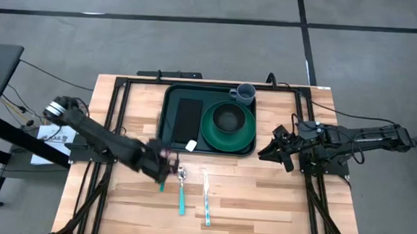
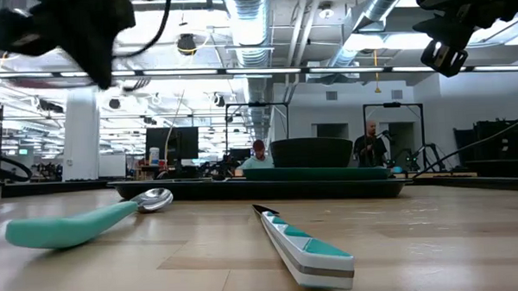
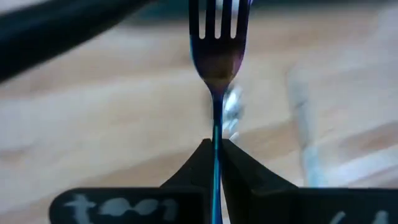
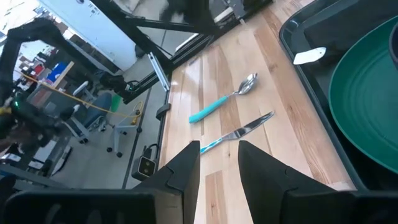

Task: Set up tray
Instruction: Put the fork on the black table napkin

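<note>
left gripper [image 3: 216, 152]: pinching a fork [image 3: 217, 37] above table, near tray [image 1: 172, 100] | right gripper [image 4: 219, 155]: fingers apart, beside tray

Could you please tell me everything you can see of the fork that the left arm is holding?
The fork looks like metal with a bluish-purple sheen. Four tines and a slim neck show in the left wrist view. The left claw is shut on its shaft, tines pointing away from the wrist, above the wooden table, just off the tray's near left corner. Its handle end is hidden.
</note>
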